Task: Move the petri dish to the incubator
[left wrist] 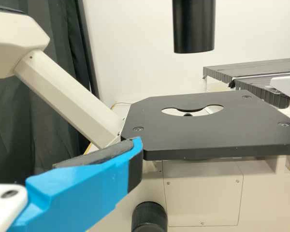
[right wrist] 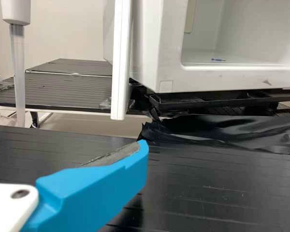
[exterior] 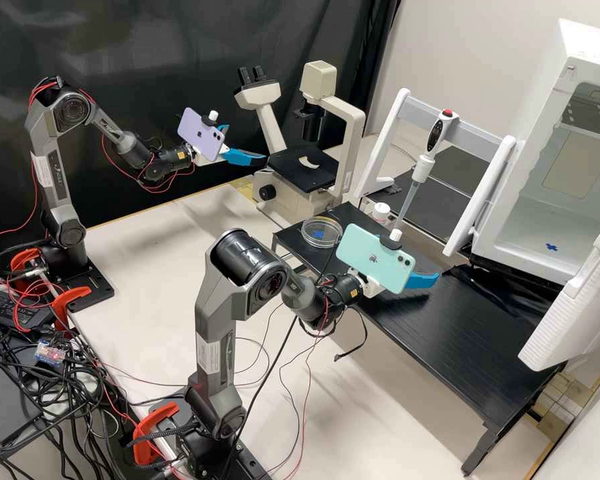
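Firstly, petri dish (exterior: 322,233): one, on the black desk (exterior: 447,347), a blue mark seen through it. Grippers: two. Left gripper (exterior: 247,143), jaws apart, near one microscope (exterior: 357,143); right gripper (exterior: 423,281), jaws apart, above the desk. Incubator (exterior: 577,40): one, door (exterior: 573,293) open. Pipette (exterior: 420,172): one. High view: dish and both arms. Left wrist view: three screws (left wrist: 284,124) on the microscope's black stage (left wrist: 208,137). Right wrist view: one blue mark (right wrist: 218,60) on the incubator floor
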